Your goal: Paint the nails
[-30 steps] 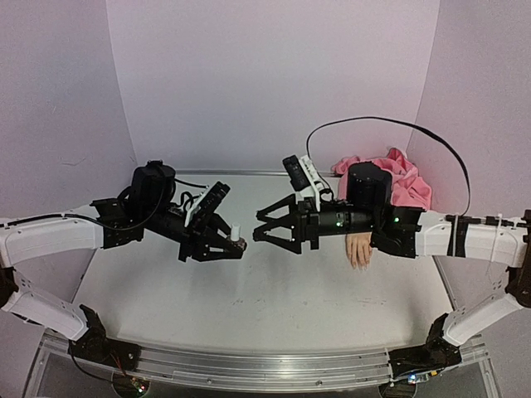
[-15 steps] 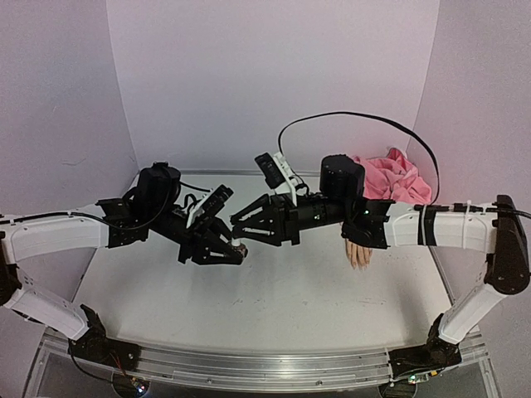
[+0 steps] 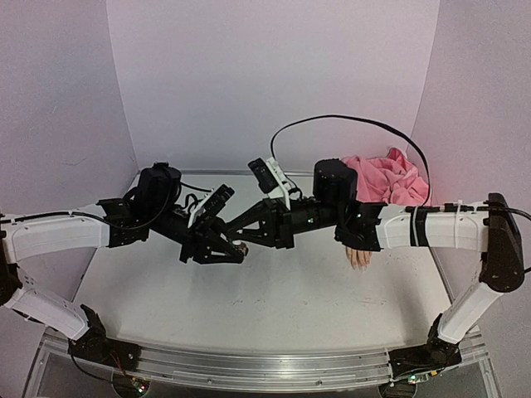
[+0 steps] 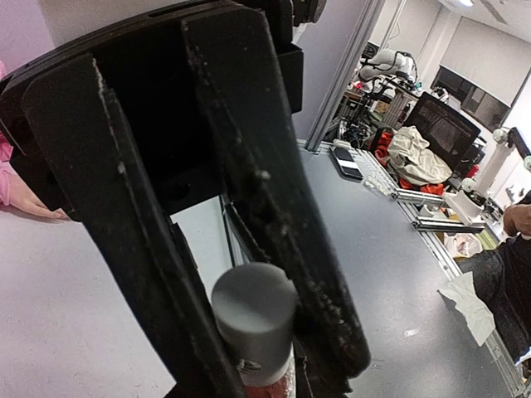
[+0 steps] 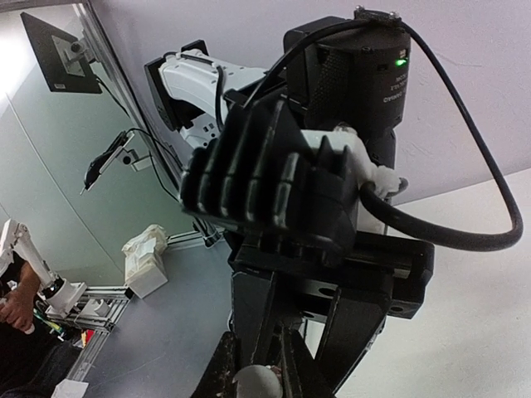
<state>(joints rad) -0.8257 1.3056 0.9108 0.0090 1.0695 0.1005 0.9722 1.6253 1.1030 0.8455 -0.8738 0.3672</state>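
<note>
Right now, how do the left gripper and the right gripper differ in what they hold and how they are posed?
The left gripper is shut on the body of the polish bottle; the right gripper is shut on its cap. The left gripper points rightward, the right gripper leftward, tips meeting. Both grip the same bottle.

Pale lilac walls (image 3: 274,75) enclose the white surface (image 3: 282,290) on three sides, and beyond it a grey tabletop (image 4: 390,249) stretches toward distant clutter.
</note>
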